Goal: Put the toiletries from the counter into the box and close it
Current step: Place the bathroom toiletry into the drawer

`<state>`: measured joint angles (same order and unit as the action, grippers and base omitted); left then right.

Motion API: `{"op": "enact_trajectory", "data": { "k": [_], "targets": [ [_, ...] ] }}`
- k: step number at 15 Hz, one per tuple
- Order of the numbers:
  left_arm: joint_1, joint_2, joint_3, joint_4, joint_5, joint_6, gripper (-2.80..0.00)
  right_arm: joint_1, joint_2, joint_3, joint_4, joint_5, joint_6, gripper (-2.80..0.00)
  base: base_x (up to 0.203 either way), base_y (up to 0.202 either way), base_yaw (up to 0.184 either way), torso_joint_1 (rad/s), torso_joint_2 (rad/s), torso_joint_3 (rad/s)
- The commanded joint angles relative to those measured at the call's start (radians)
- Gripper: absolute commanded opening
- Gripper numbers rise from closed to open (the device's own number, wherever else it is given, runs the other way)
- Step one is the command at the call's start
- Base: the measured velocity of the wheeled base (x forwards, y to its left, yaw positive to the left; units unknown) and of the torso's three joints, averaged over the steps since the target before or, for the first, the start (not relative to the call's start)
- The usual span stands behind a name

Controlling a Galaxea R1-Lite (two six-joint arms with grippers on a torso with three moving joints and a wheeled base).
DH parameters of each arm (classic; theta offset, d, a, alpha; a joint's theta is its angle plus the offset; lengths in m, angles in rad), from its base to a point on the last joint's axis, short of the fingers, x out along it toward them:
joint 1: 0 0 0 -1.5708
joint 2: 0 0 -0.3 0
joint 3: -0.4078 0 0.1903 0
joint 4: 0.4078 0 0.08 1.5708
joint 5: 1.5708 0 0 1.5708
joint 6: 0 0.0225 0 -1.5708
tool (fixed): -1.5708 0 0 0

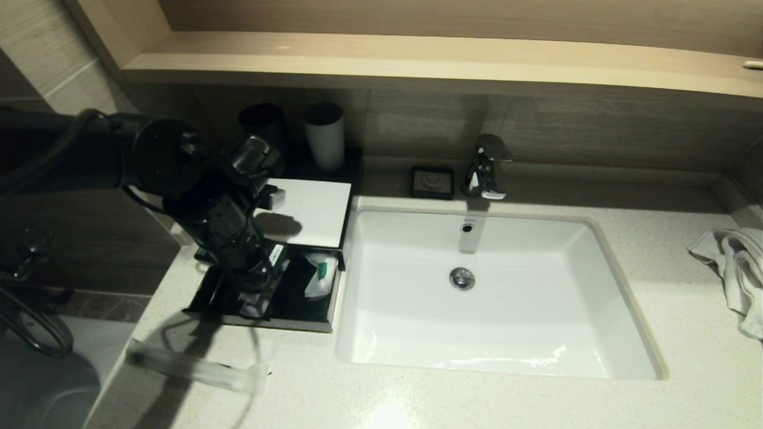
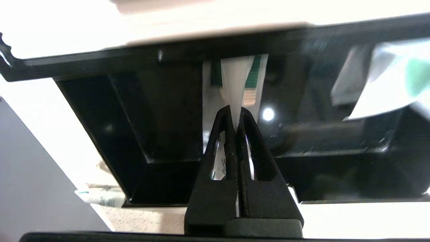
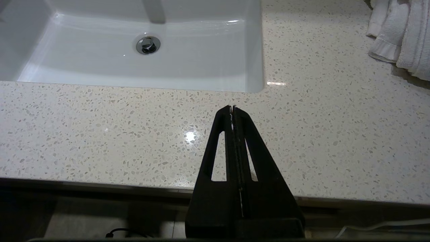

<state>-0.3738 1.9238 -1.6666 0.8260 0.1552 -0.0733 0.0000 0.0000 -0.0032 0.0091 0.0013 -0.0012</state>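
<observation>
The black box point(image 1: 268, 322) stands open on the counter left of the sink, its drawer pulled out below a white top. My left gripper point(image 1: 253, 305) reaches down into the box. In the left wrist view this gripper point(image 2: 235, 112) is shut on a thin white packet with a green band point(image 2: 234, 80), held over a compartment of the box point(image 2: 134, 55). Another white and green packet point(image 1: 319, 274) lies in the box's right compartment and also shows in the left wrist view point(image 2: 379, 87). A long clear-wrapped toiletry point(image 1: 197, 366) lies on the counter before the box. My right gripper point(image 3: 232, 107) is shut and empty over the counter's front edge.
The white sink point(image 1: 620, 310) with its tap point(image 1: 486, 167) fills the middle. A black cup point(image 1: 262, 125) and a white cup point(image 1: 325, 136) stand behind the box. A black soap dish point(image 1: 432, 182) sits by the tap. A white towel point(image 1: 736, 262) lies at the right.
</observation>
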Motion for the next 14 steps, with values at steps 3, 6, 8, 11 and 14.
{"op": "enact_trajectory", "data": {
  "k": [3,6,8,11,14],
  "targets": [
    [0.0,0.0,-0.035,0.007,0.002,-0.032,0.0,-0.001,0.0,0.0,0.0,0.0,0.0,-2.8,0.0,0.0,0.0,0.0,0.0,0.0],
    [-0.008,-0.018,-0.039,0.006,0.001,-0.033,0.0,0.0,0.0,0.0,0.0,0.0,0.0,-2.8,0.0,0.0,0.0,0.0,0.0,0.0],
    [-0.014,-0.041,-0.047,0.008,0.001,-0.034,0.0,0.0,0.0,0.0,0.0,0.0,0.0,-2.8,0.0,0.0,0.0,0.0,0.0,0.0],
    [-0.017,-0.1,-0.05,0.008,0.001,-0.052,0.0,0.0,0.0,0.0,0.0,0.0,0.0,-2.8,0.0,0.0,0.0,0.0,0.0,0.0],
    [-0.022,-0.181,-0.043,0.011,0.001,-0.079,0.0,0.0,0.0,0.0,0.0,0.0,0.0,-2.8,0.0,0.0,0.0,0.0,0.0,0.0]
  ]
}}
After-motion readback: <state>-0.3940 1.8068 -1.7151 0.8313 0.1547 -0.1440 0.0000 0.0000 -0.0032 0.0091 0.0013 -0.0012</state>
